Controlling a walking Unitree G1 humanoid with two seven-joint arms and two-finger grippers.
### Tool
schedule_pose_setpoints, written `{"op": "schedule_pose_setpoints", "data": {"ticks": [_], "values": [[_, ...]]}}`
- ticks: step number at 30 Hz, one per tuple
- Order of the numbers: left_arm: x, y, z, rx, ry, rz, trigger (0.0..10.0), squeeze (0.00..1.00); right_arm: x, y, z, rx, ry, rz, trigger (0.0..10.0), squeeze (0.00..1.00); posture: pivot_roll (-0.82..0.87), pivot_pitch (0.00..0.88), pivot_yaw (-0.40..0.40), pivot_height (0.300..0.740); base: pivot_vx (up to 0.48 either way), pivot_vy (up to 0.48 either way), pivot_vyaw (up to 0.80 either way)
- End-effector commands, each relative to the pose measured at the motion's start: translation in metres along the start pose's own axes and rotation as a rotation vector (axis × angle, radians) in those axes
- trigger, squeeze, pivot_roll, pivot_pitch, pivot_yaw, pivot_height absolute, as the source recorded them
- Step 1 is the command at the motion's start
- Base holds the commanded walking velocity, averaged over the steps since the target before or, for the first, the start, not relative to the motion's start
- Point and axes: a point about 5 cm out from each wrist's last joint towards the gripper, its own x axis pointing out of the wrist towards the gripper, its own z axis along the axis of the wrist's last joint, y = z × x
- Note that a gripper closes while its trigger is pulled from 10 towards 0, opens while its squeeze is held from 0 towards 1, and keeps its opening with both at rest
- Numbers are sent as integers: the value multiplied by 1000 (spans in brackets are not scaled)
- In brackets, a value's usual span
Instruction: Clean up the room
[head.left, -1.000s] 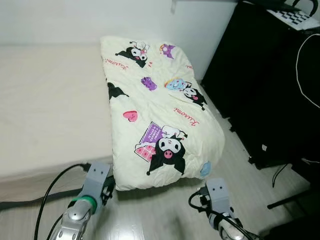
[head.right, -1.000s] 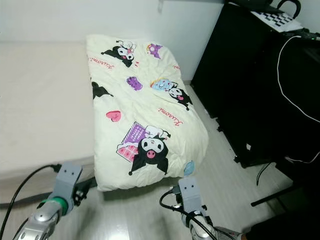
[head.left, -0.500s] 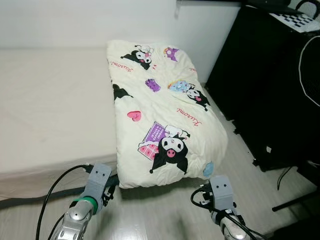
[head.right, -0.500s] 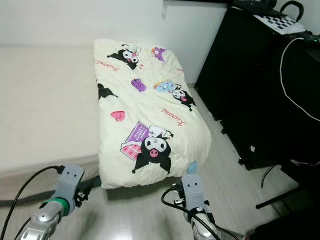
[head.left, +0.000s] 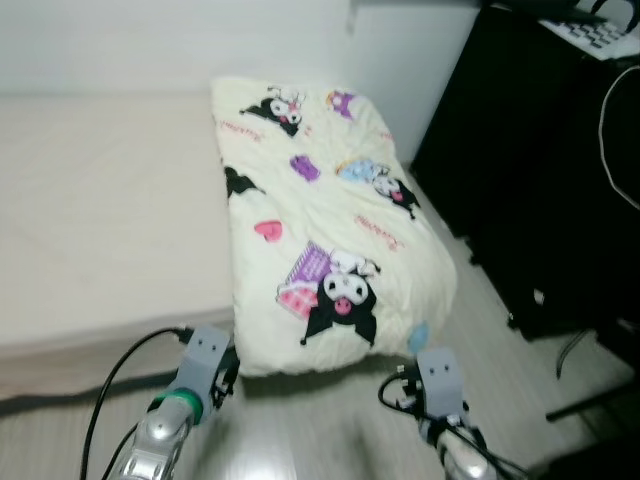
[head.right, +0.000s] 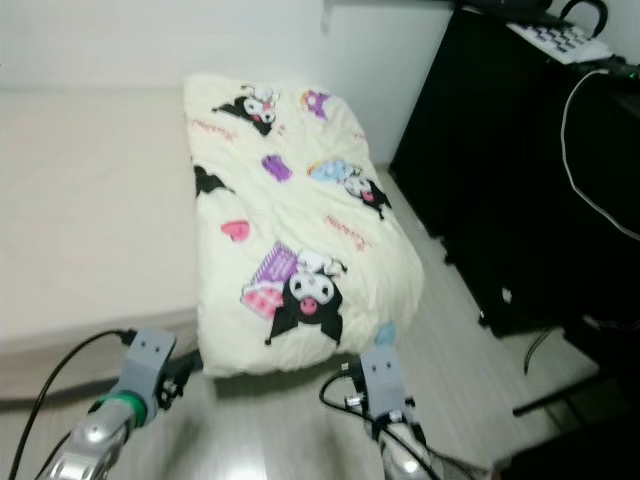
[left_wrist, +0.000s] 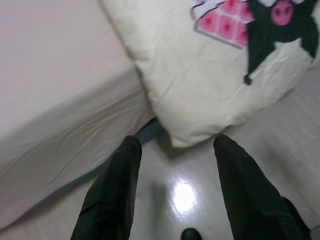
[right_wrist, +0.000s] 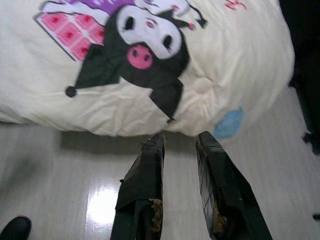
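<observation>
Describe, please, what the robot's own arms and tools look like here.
Both arms are silver with grey blocky wrists. The left arm has a green ring and a looping black cable; the right arm carries black cables too. Left tool and right tool each have two long black fingers.

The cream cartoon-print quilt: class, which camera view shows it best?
The right eye view: the whole cream cartoon-print quilt lies folded along the bed's edge. The left eye view matches it, though blurrier. Each wrist view catches just its near end.
</observation>
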Motion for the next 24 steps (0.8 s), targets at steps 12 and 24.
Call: {"op": "schedule_pose_setpoints", "data": {"ticks": [12, 24], "values": [[-2, -5, -11, 20, 28, -28, 10000, 0, -3, -8, -9, 41, 36, -42, 10000, 0, 36, 96, -56, 740, 0, 0, 788], [-1, -5, -12, 37, 28, -42, 10000, 0, -1, -19, -6, 19, 27, -92, 10000, 0, 32, 93, -49, 740, 0, 0, 664]]}}
